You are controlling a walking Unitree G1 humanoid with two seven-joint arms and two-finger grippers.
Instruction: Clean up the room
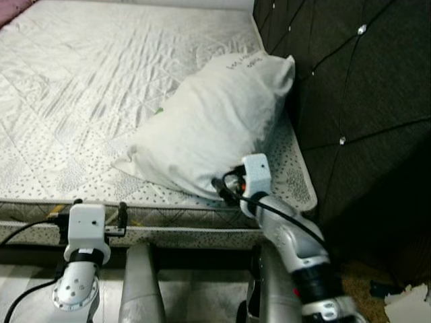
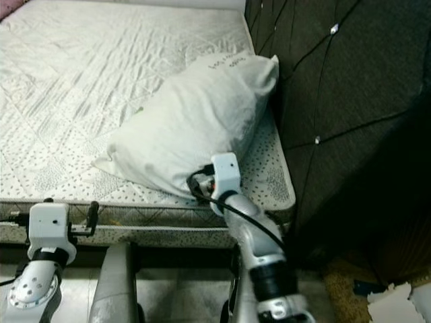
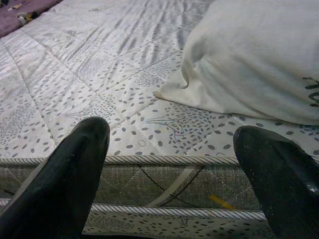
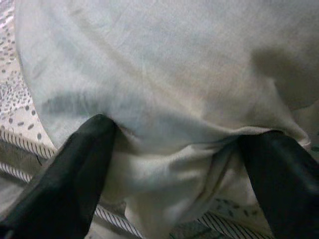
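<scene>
- On the bed's near right corner, the pillow [image 1: 209, 128] lies on the bare mattress [image 1: 81, 81], just beside the dark headboard [image 1: 350, 87].
- Long axis: diagonal, the far end towards the headboard, the near end at the mattress edge.
- Right claw [image 4: 174, 164]: fingers spread, straddling the pillow's near corner, cloth bunched between them; not yet pinching.
- Left claw [image 3: 169, 169]: fingers spread, holding nothing, at the mattress edge.
- Progress: judged early; the pillow is not yet straightened.
</scene>
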